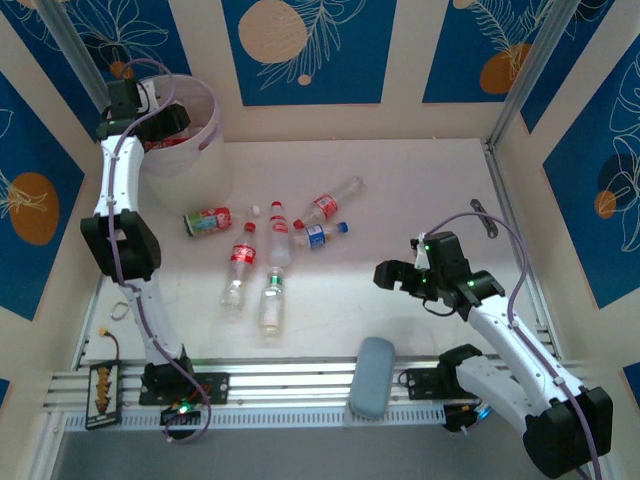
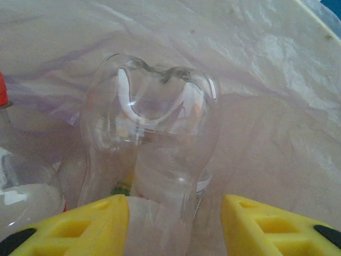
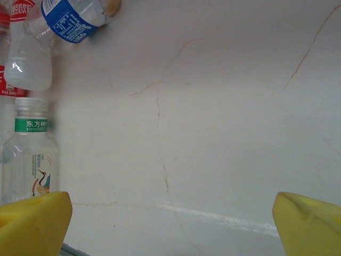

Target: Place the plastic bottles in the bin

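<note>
Over at the far left, the left gripper [image 1: 163,124] is down inside the round translucent pale pink-white plastic bin [image 1: 212,120]. Its yellow fingers [image 2: 96,221] are set close on either side of a clear plastic bottle [image 2: 154,144] that points base-outward toward the bin's crinkled wall; one finger is against it and a sliver of gap shows at the other, so I can't tell whether it's clamped or let go. The right gripper [image 1: 405,280] hovers spread wide and empty over the white table [image 3: 213,106], right of the small plastic bottles lying loose mid-table [image 1: 243,262], among them a blue-labelled bottle [image 1: 320,236] and a green-banded bottle [image 3: 31,154].
</note>
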You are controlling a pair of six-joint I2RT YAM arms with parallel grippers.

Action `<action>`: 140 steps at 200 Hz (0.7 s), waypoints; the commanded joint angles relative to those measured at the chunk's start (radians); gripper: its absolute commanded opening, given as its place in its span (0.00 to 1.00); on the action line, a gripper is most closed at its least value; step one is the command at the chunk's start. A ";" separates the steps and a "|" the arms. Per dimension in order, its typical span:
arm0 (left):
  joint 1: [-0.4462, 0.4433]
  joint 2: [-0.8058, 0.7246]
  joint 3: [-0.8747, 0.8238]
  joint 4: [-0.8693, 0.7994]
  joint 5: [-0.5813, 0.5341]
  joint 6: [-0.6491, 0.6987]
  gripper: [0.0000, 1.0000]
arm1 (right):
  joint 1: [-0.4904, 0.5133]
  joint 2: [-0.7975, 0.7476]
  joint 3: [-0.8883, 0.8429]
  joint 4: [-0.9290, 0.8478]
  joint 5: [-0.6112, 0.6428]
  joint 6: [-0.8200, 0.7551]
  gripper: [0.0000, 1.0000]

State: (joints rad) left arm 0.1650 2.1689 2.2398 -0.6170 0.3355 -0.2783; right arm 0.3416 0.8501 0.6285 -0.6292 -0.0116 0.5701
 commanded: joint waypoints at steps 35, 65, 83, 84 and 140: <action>-0.005 -0.026 0.015 -0.025 -0.004 0.052 0.63 | 0.020 0.006 0.049 -0.015 0.017 0.017 0.97; -0.004 -0.084 0.042 -0.052 -0.051 0.082 0.85 | 0.042 0.030 0.070 -0.010 0.023 0.031 0.97; -0.001 -0.135 0.041 -0.058 -0.109 0.106 0.93 | 0.081 0.046 0.099 -0.025 0.063 0.057 0.95; -0.001 -0.138 0.041 -0.058 -0.111 0.106 0.94 | 0.085 0.047 0.101 -0.025 0.067 0.060 0.95; -0.001 -0.344 -0.006 -0.058 -0.218 0.119 1.00 | 0.313 0.157 0.172 0.006 0.201 0.227 0.90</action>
State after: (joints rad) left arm 0.1654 1.9530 2.2402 -0.6739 0.1883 -0.1795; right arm 0.5728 0.9516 0.7586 -0.6388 0.1104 0.7010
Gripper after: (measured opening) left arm 0.998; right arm 0.906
